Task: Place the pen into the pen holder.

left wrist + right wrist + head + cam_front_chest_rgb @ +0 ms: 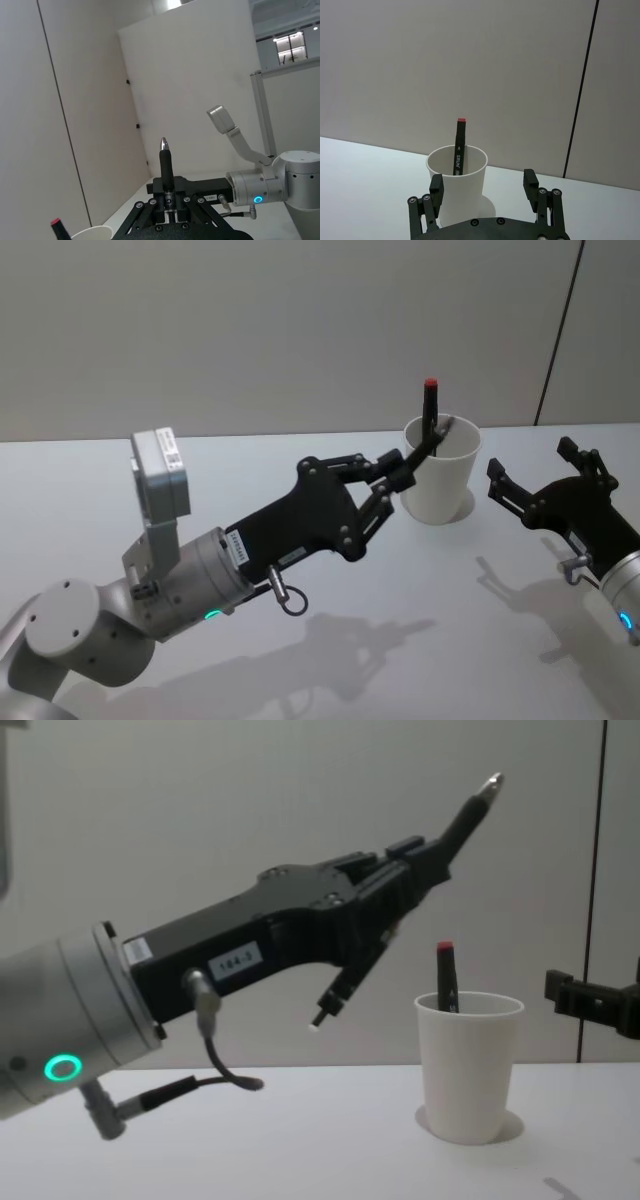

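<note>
Black pen (462,818): likely light, stiff, slippery; left gripper (405,870) pinches it mid-barrel near pen holder (468,1070); right gripper (483,181) fingers spread.

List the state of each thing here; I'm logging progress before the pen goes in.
pen: held tilted, silver tip up, not yet in the cup.
left gripper: jaws shut on the pen, above and beside the pen holder.
pen holder: upright, one marker inside.
red-capped marker: standing in the pen holder.
right gripper: jaws open, holding nothing, facing the pen holder.
</note>
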Action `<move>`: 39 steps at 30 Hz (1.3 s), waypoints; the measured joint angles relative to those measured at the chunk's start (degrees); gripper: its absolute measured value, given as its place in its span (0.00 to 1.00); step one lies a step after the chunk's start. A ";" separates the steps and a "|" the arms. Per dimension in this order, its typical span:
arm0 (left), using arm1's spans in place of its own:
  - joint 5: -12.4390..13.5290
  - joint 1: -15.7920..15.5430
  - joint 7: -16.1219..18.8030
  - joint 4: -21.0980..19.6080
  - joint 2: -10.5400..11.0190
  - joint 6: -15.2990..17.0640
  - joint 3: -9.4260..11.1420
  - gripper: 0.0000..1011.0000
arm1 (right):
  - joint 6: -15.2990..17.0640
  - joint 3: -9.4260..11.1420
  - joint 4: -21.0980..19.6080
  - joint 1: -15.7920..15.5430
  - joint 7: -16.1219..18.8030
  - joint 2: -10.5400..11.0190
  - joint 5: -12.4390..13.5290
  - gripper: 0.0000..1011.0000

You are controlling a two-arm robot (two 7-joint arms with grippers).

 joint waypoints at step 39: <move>1.16 -1.73 -2.61 1.83 -1.70 -1.45 1.61 0.12 | -1.98 1.71 -3.12 -2.35 9.63 2.60 10.68 0.99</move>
